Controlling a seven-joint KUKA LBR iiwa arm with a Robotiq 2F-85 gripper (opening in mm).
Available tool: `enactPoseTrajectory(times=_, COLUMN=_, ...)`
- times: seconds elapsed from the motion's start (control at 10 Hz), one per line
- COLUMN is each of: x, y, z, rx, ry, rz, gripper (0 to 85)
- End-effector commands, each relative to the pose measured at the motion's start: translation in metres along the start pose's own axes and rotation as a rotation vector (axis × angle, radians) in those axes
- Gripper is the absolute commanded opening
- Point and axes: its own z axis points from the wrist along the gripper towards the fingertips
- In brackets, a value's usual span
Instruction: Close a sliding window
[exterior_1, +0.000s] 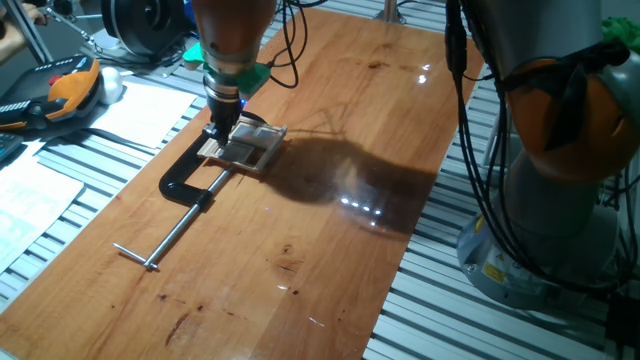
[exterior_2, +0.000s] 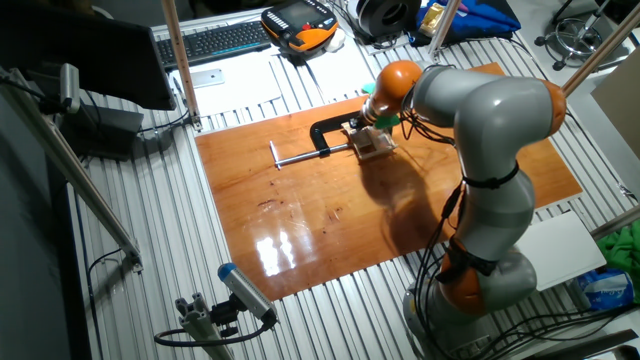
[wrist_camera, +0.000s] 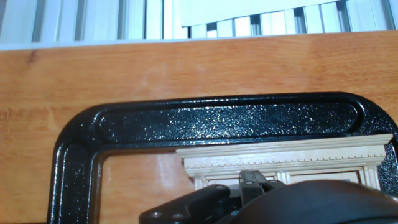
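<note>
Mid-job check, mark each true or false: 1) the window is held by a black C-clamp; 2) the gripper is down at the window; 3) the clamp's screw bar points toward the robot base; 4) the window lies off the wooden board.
1) True: the black C-clamp wraps around the sliding window.
2) True: the gripper sits right at the window's edge.
3) False: the screw bar runs away from the window, toward the board's edge far from the base.
4) False: it lies on the wooden board.
</note>
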Motion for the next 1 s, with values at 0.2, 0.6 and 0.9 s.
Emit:
enactPoseTrajectory(times=0.2, x=0.0, y=-0.0001, z=0.0002, rx=0.008, ry=-0.031, rz=-0.014, gripper=0.0)
enactPoseTrajectory(times=0.6, x=0.0004, y=0.0001, z=0.0011, rx=0.016, ry=-0.055, rz=-0.024, gripper=0.0)
enactPoseTrajectory(times=0.9, x=0.0008, y=0.0001, z=0.0031, rx=0.014, ry=-0.055, rz=-0.024, gripper=0.0)
